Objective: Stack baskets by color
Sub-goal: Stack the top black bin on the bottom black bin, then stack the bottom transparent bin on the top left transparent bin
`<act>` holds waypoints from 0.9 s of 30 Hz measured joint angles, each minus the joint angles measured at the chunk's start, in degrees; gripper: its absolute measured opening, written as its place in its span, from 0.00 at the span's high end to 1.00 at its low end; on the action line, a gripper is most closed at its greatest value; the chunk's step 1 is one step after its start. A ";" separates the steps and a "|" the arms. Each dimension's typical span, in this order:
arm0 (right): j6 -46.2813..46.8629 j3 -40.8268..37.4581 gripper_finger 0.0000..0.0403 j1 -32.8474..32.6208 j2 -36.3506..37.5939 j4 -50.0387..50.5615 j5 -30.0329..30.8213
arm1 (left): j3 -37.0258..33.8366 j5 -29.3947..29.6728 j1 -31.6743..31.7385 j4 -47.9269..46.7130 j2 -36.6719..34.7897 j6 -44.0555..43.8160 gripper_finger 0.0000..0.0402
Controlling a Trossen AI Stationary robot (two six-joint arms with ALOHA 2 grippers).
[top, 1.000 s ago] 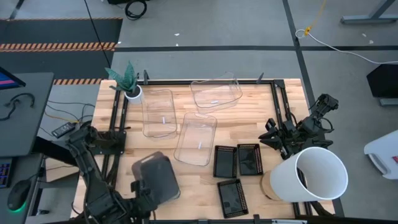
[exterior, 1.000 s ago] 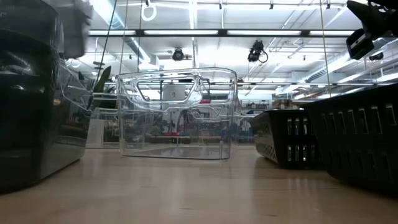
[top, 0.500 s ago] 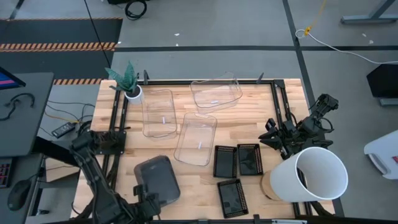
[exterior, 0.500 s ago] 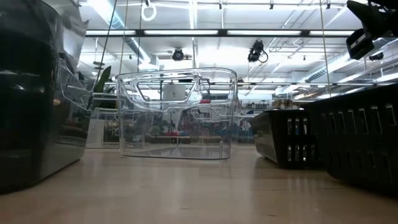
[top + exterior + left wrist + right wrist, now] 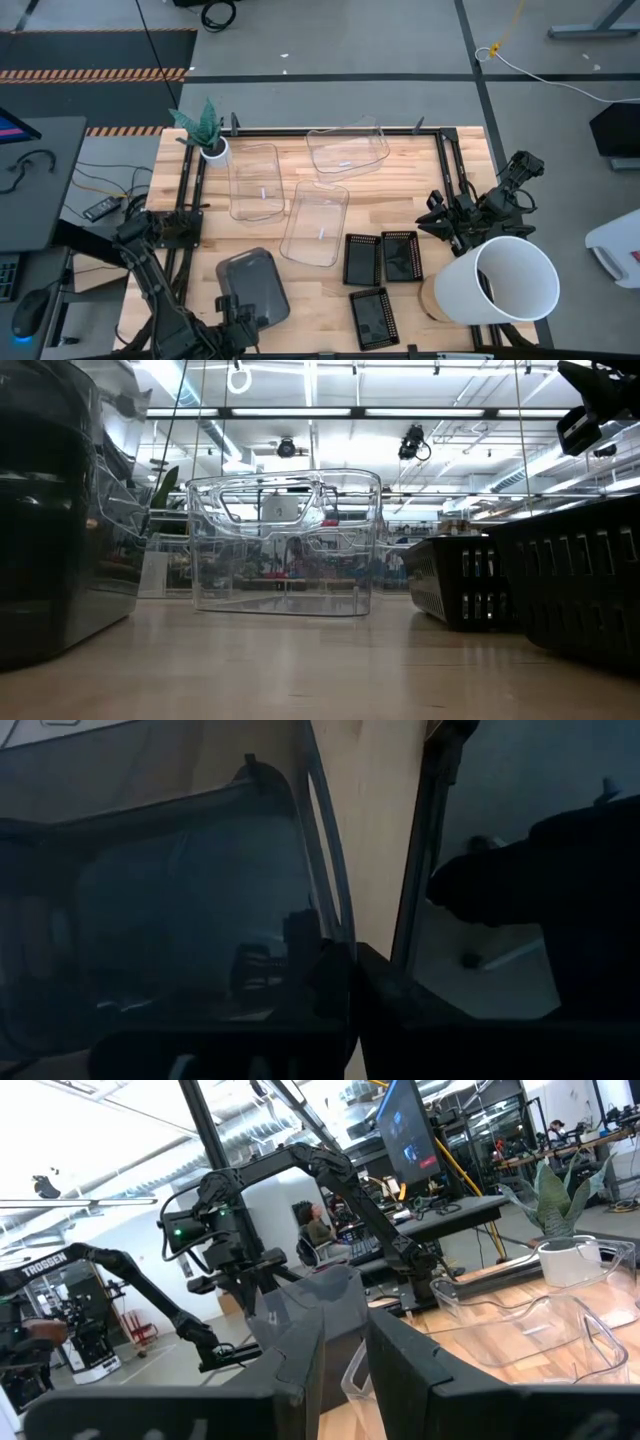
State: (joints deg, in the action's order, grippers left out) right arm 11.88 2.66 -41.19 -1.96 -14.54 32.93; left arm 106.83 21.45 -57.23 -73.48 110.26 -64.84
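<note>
The left gripper (image 5: 232,318), fingers clamped on the grey basket (image 5: 252,288) rim, has tipped it slightly toward the tabletop's near edge; stacking has begun. The right gripper (image 5: 437,222) idles, fingers partly open.

Pretty standard lab space: grey concrete floor (image 5: 330,40) with black-and-orange hazard tape (image 5: 95,74) running along the left side, and a yellow cable (image 5: 500,40) snaking across. A dark desk (image 5: 40,180) sits left of the wooden table (image 5: 410,190). Long ceiling strip lights (image 5: 330,412) overhead, a monitor (image 5: 405,1125) glowing further back.
</note>
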 joint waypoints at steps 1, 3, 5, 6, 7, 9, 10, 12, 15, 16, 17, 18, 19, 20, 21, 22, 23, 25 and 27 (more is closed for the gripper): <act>0.00 0.00 0.79 0.00 0.00 0.00 0.00 | 0.00 -0.05 0.00 -0.19 0.00 0.00 0.98; 0.00 0.00 0.79 0.00 0.00 0.00 0.00 | 0.00 -0.09 -0.10 -1.08 0.00 -0.01 0.98; 0.00 0.00 0.80 -0.01 0.00 0.00 0.00 | -0.28 -0.17 -0.26 -1.51 0.02 -0.02 0.98; 0.00 0.00 0.80 0.00 0.00 0.00 0.00 | -0.59 -0.23 -0.26 -1.36 0.02 -0.03 0.98; 0.00 0.00 0.80 0.00 0.00 0.00 0.00 | -1.12 -0.23 -0.27 -1.20 0.02 -0.02 0.98; 0.00 0.00 0.79 0.00 0.00 0.01 0.00 | -2.33 -0.51 -0.31 -0.47 0.02 -0.02 0.98; 0.00 0.00 0.79 0.00 0.00 0.00 0.00 | -2.82 -0.94 -0.28 0.18 0.05 0.07 0.98; 0.00 0.00 0.79 -0.02 0.00 0.00 0.00 | -3.38 -1.22 -0.28 1.17 0.17 0.22 0.98; 0.00 0.00 0.80 -0.01 0.00 0.01 0.00 | -3.39 -1.21 -0.28 1.21 0.13 -0.15 0.96; 0.00 0.00 0.80 0.00 0.00 0.00 0.00 | -3.39 -1.20 -0.28 1.20 0.13 -0.43 0.95; 0.00 0.00 0.80 0.00 0.00 0.00 0.00 | -3.39 -1.20 -0.28 1.19 0.13 -0.54 0.94; 0.00 0.00 0.80 0.00 0.00 0.02 0.00 | -3.39 -1.18 -0.28 1.12 0.13 -0.80 0.92; 0.00 0.00 0.79 0.00 0.00 0.02 0.00 | -3.39 -1.14 -0.28 0.99 0.13 -1.21 0.90; 0.00 0.00 0.79 -0.02 0.00 0.01 0.00 | -3.39 -1.16 -0.28 0.88 0.13 -1.92 0.88; 0.00 0.00 0.79 -0.01 0.00 0.01 0.00 | -3.39 -1.16 -0.28 0.53 0.13 -2.27 0.86; 0.00 0.00 0.79 0.00 0.00 0.01 0.00 | -3.39 -1.17 -0.27 0.63 0.13 -2.56 0.83; 0.00 0.00 0.79 -0.02 0.00 0.02 0.00 | -3.39 -1.12 -0.26 0.77 0.13 -3.12 0.81; 0.00 0.00 0.80 -0.02 0.00 0.00 0.00 | -3.39 -1.14 -0.26 0.38 0.11 -3.66 0.75; 0.00 0.00 0.80 -0.01 0.00 0.02 0.00 | -3.39 -1.14 -0.26 0.34 0.11 -3.93 0.69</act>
State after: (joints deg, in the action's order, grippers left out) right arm 11.88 2.66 -41.20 -1.96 -14.52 32.93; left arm 103.44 20.32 -57.49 -73.14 110.37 -68.77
